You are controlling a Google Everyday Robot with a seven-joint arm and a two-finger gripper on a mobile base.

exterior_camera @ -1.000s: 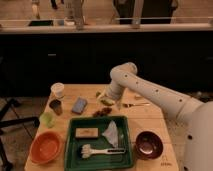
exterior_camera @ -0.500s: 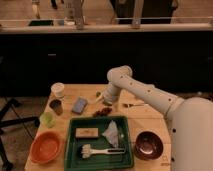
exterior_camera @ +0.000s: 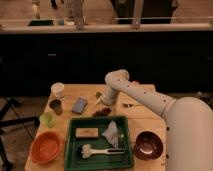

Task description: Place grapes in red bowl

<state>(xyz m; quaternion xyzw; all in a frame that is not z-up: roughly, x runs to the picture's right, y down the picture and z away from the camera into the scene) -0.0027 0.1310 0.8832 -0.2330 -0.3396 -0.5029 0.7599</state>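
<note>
The grapes (exterior_camera: 102, 112), a small dark red-brown cluster, lie on the wooden table just behind the green tray. My gripper (exterior_camera: 105, 103) hangs directly over them, pointing down, open, with its tips close above the cluster. The arm reaches in from the right with its white elbow raised. The red bowl (exterior_camera: 46, 147), bright orange-red and holding nothing, sits at the table's front left corner, well left of the gripper.
A green tray (exterior_camera: 125, 160) at the front middle holds a brush, a crumpled wrapper and a flat bar. A dark maroon bowl (exterior_camera: 148, 145) sits front right. A white cup (exterior_camera: 58, 90), dark cup (exterior_camera: 55, 106), green cup (exterior_camera: 47, 119) and blue packet (exterior_camera: 79, 105) stand left, and a green pepper (exterior_camera: 98, 95) lies in the middle of the table.
The arm's elbow has swung left and the gripper has come down closer over the grapes. Nothing on the table has moved.
</note>
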